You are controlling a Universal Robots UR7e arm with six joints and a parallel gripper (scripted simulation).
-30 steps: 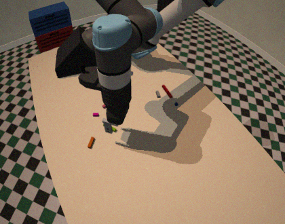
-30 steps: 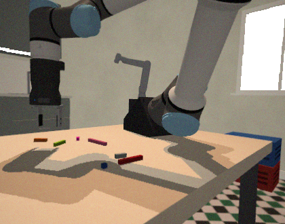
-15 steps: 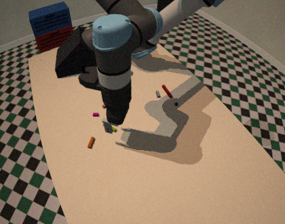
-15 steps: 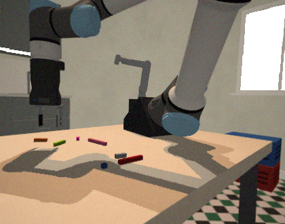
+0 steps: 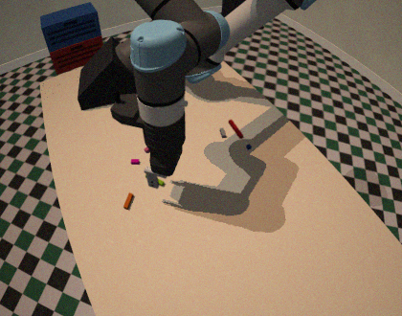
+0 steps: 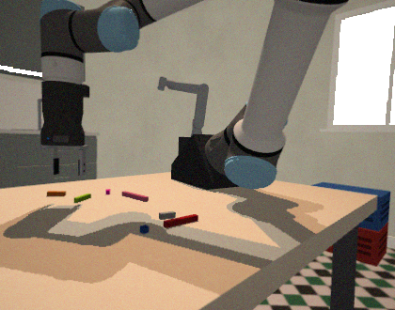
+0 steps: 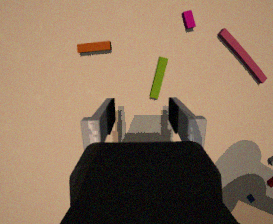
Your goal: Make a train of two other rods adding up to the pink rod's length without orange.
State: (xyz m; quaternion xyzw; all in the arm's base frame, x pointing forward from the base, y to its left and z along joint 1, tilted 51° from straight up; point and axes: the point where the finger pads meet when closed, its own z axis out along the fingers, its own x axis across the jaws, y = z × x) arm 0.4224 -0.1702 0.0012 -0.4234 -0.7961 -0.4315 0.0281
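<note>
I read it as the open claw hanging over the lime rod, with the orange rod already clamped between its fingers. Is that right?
Not quite. The claw is open over the lime rod, but it holds nothing: the orange rod lies flat on the table, apart from the fingers. The wrist view shows this.

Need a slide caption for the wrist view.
Open gripper above the table, lime rod just ahead, orange, magenta and pink rods beyond.

One rod each: orange [image 7: 94, 47], lime [image 7: 159, 78], magenta [image 7: 188, 19], pink [image 7: 241, 55], grey [image 6: 166, 215], red [image 6: 181, 221], blue [image 6: 144, 228].
</note>
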